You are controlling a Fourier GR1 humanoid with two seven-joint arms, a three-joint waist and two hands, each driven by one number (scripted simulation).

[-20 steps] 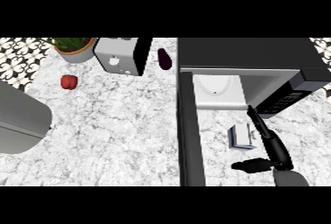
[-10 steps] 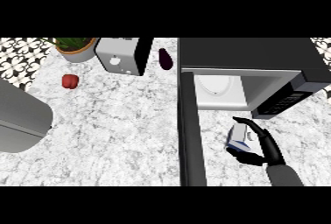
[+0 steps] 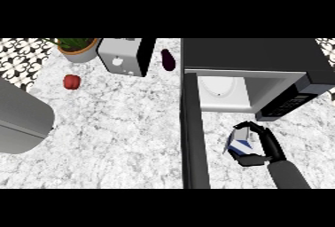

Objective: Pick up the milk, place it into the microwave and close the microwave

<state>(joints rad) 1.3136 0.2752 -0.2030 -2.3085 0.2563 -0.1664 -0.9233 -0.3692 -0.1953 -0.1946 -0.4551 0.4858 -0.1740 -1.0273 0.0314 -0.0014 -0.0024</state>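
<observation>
Right hand [image 3: 267, 145] is on the milk. Its black fingers [image 3: 255, 128] are curled over the top of the small white carton with the blue patch [image 3: 239, 141], and the thumb is tucked in below it, so the carton is clasped from both ends. The grey forearm [image 3: 288, 175] comes up from the lower right of the view.

The carton is over the grey-veined white marble bench [image 3: 118, 128], just right of the dark microwave door [image 3: 194, 142]. That door is swung wide open and seen edge-on, a long strip running down toward the lower edge. The milk is outside the oven, a little way in front of the cavity mouth and below-left of the keypad panel [image 3: 288, 104]. Whether its base rests on the bench or hangs clear, I can't tell from this angle.

The big black microwave [image 3: 255, 53] fills the upper right, with its pale interior [image 3: 222, 91] open to view and a round turntable plate inside.

Across to the far left side of the bench, a silver boxy toaster [image 3: 123, 55] stands beside a green plant in a terracotta pot [image 3: 78, 48]. A dark purple eggplant [image 3: 168, 60] lies between toaster and microwave, and a red bell pepper [image 3: 72, 81] sits alone nearer the left, well apart from the hand.
</observation>
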